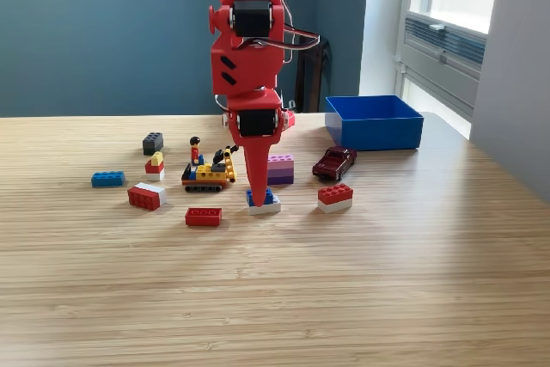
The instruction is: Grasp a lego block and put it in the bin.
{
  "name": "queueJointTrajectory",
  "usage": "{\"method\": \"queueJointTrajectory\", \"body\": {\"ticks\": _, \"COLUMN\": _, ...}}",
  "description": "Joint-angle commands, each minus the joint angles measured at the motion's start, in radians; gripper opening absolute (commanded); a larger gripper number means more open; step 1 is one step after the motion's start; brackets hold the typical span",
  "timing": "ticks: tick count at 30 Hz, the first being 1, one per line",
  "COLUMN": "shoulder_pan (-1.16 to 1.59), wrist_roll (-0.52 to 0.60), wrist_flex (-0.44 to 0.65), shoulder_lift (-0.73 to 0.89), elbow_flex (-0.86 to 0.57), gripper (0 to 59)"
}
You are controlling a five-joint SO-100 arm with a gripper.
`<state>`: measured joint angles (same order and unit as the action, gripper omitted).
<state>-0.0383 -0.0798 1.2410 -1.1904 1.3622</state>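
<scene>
Currently the red gripper [259, 198] points straight down, its tapered tip resting at the blue-on-white lego block [264, 202], which lies on the wooden table [361, 290] toward the camera from the blue bin [374, 122] and toward the exterior view's left of it. From this angle the fingers overlap into a single spike, so it cannot be told whether they are spread, pressed together, or pinching the block; the tip appears to touch the block's top, but contact is not confirmed.

Handling properties, judged from appearance:
- The block is a small stack of rigid plastic, light and not fragile.
- Its side faces are smooth and somewhat slippery; the studded top offers poor purchase.
- The two layers may separate if gripped only by the upper blue part.

Recommended hold: pinch across two opposite flat side faces, low enough to span both layers, with the jaws square to the faces so the block does not twist out.

Neighbours, relative to the bin: a red-on-white block [334, 197] lies nearer the bin than the target; a dark red toy car [334, 162] sits just in front of the bin; a purple-and-pink block [280, 168] stands close behind the target. Clearance beside the target appears adequate.

The bin's interior is partly visible from this view.
</scene>
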Motion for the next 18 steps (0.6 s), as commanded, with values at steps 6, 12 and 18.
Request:
{"method": "queueJointTrajectory", "body": {"ticks": 6, "shoulder_pan": -0.003, "wrist_roll": 0.014, "wrist_flex": 0.038, "shoulder_lift": 0.097, "elbow_flex": -0.178, "gripper": 20.4}}
{"method": "queueJointTrajectory", "body": {"ticks": 12, "shoulder_pan": -0.003, "wrist_roll": 0.025, "wrist_flex": 0.057, "shoulder_lift": 0.120, "elbow_flex": -0.206, "gripper": 1.6}}
{"method": "queueJointTrajectory", "body": {"ticks": 18, "shoulder_pan": 0.000, "wrist_roll": 0.063, "wrist_flex": 0.058, "shoulder_lift": 0.117, "elbow_flex": -0.201, "gripper": 0.0}}
